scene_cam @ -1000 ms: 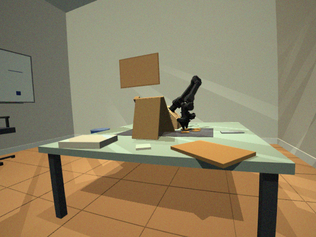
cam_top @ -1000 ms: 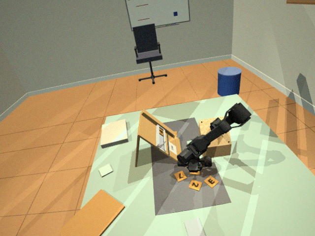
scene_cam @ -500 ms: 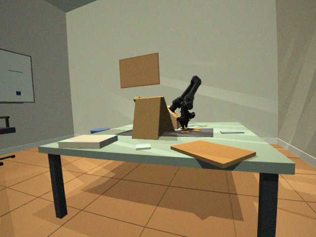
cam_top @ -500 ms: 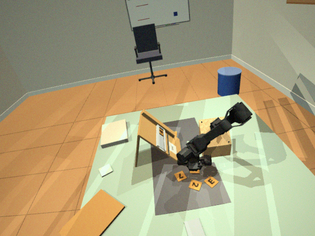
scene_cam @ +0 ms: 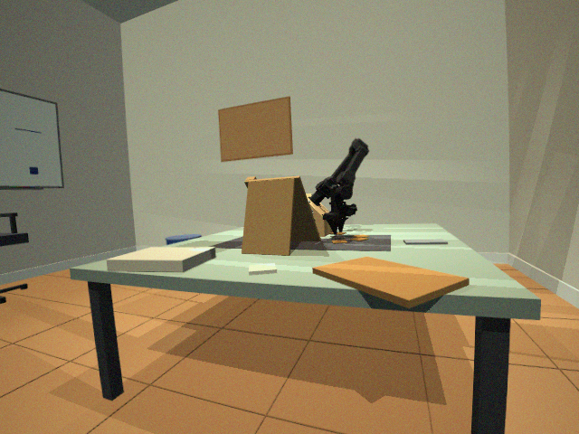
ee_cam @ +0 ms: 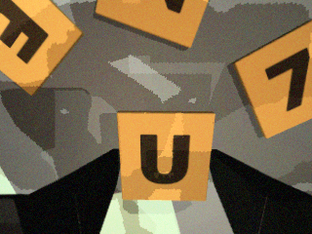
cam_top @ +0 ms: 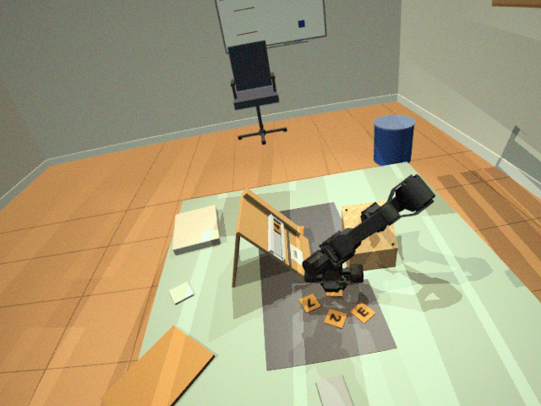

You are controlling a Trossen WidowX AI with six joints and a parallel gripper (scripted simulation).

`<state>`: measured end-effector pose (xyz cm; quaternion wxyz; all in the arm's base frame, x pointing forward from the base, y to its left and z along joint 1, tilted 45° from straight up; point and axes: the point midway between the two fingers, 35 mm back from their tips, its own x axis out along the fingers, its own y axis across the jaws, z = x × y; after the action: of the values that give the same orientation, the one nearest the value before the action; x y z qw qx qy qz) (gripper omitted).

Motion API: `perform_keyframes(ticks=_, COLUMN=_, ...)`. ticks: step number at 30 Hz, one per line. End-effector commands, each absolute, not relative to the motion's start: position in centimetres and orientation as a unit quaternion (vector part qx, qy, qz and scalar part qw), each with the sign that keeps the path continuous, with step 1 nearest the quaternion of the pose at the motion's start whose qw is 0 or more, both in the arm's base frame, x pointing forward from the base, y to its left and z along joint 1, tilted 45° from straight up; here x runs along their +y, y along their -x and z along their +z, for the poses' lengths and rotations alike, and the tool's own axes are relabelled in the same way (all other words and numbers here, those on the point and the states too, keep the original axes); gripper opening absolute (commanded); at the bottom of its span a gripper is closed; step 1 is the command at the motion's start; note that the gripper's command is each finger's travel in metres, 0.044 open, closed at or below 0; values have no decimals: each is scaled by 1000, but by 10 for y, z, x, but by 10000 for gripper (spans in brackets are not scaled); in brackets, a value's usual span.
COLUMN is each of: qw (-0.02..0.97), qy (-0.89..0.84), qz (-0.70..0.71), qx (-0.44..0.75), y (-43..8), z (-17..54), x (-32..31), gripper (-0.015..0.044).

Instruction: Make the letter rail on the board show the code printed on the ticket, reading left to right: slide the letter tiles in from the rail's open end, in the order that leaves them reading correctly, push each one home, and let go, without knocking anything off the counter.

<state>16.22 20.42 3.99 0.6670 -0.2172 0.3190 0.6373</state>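
Observation:
My gripper [cam_top: 334, 288] [scene_cam: 338, 231] [ee_cam: 164, 155] is shut on the U tile [ee_cam: 132, 127], fingers at its left and right edges, low at the dark mat [cam_top: 284, 349]. Around it lie a 7 tile [cam_top: 309, 309] [ee_cam: 253, 90], an E-like tile [cam_top: 369, 312] [ee_cam: 63, 36] and a tile that reads as 2 or N [cam_top: 328, 320] [ee_cam: 141, 17]. The slanted board [cam_top: 255, 222] [scene_cam: 267, 219] carries the pale rail [cam_top: 275, 249], with one orange tile [cam_top: 276, 225] towards its far end; its letter is unclear. The white ticket [cam_top: 296, 255] is beside the rail; its print is unreadable.
A wooden block [cam_top: 375, 258] stands behind the arm. A cream box [cam_top: 195, 227] [scene_cam: 145, 266], a small white pad [cam_top: 181, 293] [scene_cam: 262, 268] and an orange panel [cam_top: 161, 367] [scene_cam: 393, 280] lie beyond the board's back side. A grey slab [cam_top: 334, 391] [scene_cam: 425, 241] lies past the mat.

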Motion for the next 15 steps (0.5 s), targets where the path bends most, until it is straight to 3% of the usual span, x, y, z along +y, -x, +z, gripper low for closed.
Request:
perform_keyframes(ticks=1, qw=667, qy=219, qz=639, qx=314, y=-162, z=43, x=203, gripper=0)
perform_keyframes(ticks=15, qw=687, qy=202, qz=614, qx=333, y=-170, z=44, x=199, gripper=0)
